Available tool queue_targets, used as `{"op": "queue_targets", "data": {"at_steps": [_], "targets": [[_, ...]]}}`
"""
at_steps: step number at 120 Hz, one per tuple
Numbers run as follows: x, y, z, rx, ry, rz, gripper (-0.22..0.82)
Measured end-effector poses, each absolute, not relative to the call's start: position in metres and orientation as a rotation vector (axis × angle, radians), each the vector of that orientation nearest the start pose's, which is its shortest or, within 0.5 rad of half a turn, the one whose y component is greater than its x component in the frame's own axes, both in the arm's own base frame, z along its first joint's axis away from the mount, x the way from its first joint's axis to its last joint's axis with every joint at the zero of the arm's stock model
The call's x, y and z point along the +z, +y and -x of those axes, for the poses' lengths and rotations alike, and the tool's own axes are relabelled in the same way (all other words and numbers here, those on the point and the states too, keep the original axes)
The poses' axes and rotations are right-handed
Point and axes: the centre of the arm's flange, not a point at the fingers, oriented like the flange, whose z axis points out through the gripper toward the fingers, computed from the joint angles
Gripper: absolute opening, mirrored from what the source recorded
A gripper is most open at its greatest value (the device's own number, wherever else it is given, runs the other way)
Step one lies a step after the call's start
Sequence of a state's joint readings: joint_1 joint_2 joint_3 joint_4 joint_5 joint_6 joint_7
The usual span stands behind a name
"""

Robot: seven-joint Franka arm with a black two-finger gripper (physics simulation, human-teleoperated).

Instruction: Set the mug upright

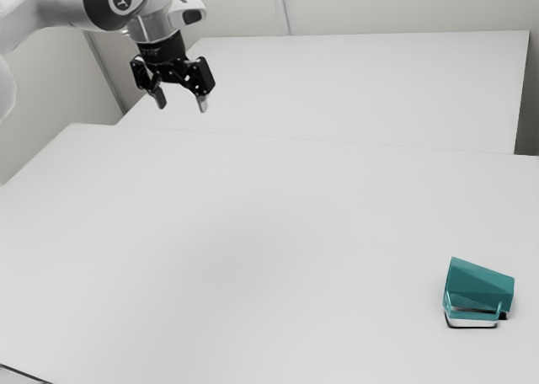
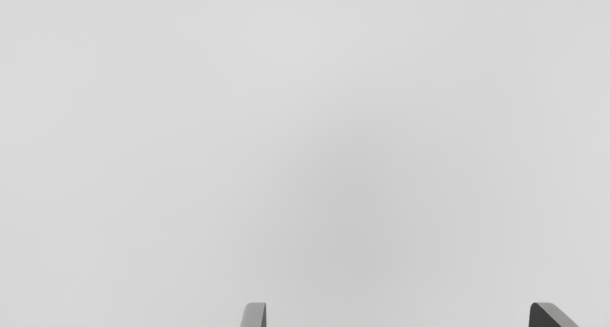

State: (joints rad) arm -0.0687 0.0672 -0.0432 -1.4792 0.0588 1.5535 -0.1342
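Observation:
The black gripper (image 1: 181, 103) hangs high above the white table in the exterior view's upper left, its two fingers spread apart with nothing between them. In the wrist view the open gripper (image 2: 398, 313) has its fingertips far apart over bare table. A teal mug (image 1: 478, 287) lies on its side near the exterior view's right edge, far from the gripper. Its lower part near the table looks white with a dark outline; which way its mouth points I cannot tell.
The white table (image 1: 236, 249) stretches broadly between the gripper and the mug. Another white surface (image 1: 354, 89) stands behind it, with pale walls (image 1: 404, 5) beyond.

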Motion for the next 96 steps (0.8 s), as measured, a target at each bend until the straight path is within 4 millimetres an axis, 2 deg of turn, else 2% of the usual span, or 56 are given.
{"op": "queue_targets", "data": {"at_steps": [38,59,68,96], "targets": [[0.627,-0.048,-0.570,-0.022,-0.079,3.106,0.60],[0.606,-0.052,-0.564,0.012,-0.116,3.217,0.60],[0.590,-0.057,-0.565,0.040,-0.158,3.314,0.60],[0.514,-0.080,-0.572,0.177,-0.386,3.573,0.60]]}}
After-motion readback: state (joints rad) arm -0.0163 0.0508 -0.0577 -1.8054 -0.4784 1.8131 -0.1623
